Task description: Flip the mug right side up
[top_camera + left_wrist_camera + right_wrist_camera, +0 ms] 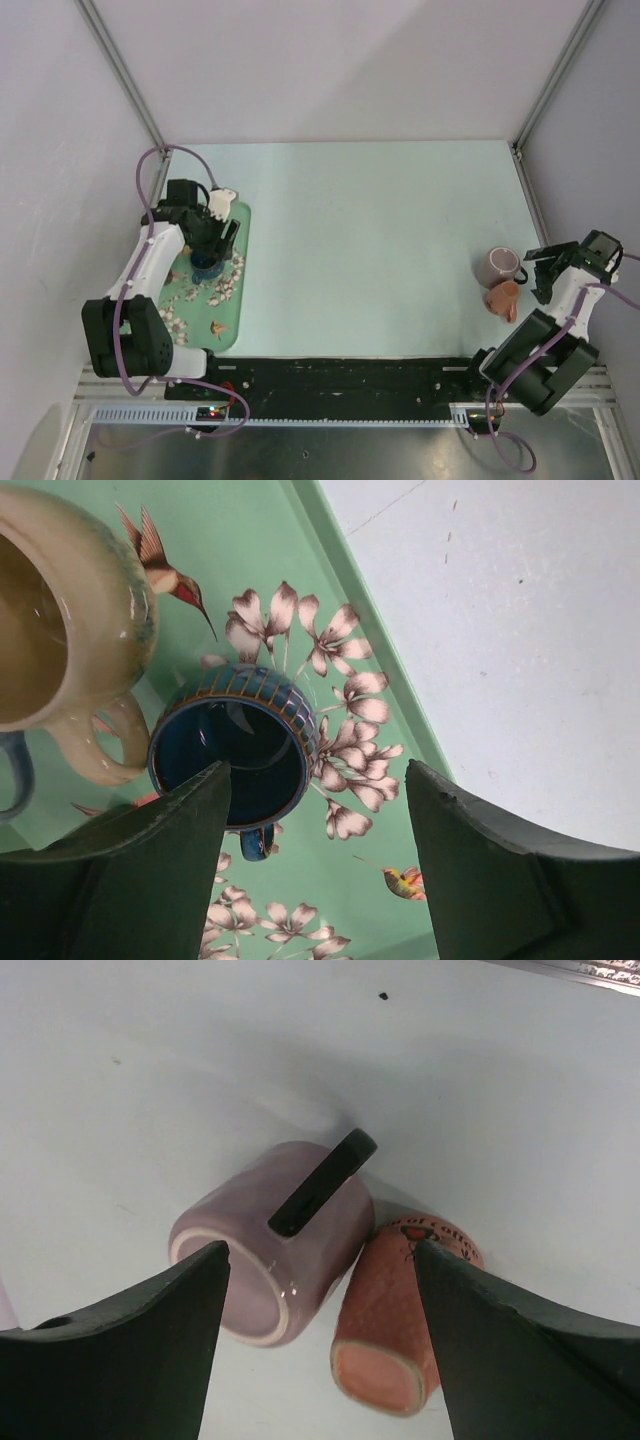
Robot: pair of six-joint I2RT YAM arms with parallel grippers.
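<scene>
Left tool, spread wide and empty, hangs over the blue mug; tan mug just beside it.

Tan mug beside blue mug on tray

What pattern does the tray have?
The tray is green with pale flowers and hummingbirds; clearest in the left wrist view.
</scene>
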